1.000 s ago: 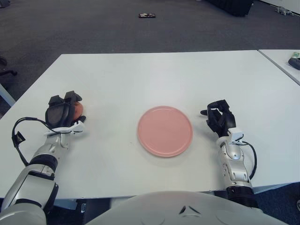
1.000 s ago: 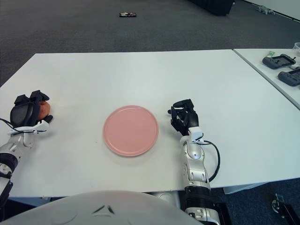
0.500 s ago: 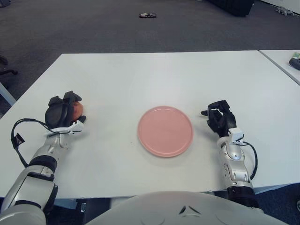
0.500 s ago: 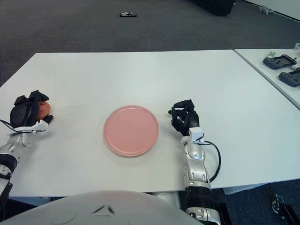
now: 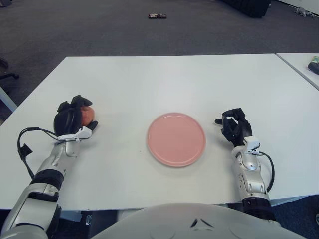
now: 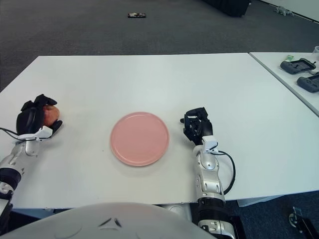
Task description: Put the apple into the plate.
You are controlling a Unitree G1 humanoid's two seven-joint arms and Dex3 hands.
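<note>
A round pink plate (image 5: pixel 176 139) near the middle of a big white counter (image 5: pixel 169 79), flat and bare. Well off to the left of the plate, the left robot hand (image 5: pixel 71 118), with black fingers (image 5: pixel 65 106) wrapped around a red apple (image 5: pixel 88 114). Only the right side of the apple peeking out past the fingers. Apple well apart from the plate, not on it. Hard to tell whether the apple touches the counter or sits just above it. A thin black cable (image 5: pixel 30 132) looping beside the left wrist. Just to the right of the plate, the right robot hand (image 5: pixel 234 127), fingers curled in and gripping nothing, close to the plate's rim but not touching it. A black cable (image 5: pixel 268 167) along the right forearm too. Behind the plate, a wide stretch of white counter, then dark grey floor (image 5: pixel 99 30). Far behind the plate on that floor, a small dark thing (image 5: pixel 157 16), too small to name. Far to the right of the plate, a second white counter (image 6: pixel 294 79) with a narrow gap between the two, and on it two dark gadgets (image 6: pixel 299 64) side by side. In front of the plate, at the bottom edge, the robot's own rounded grey body (image 5: pixel 199 221).
</note>
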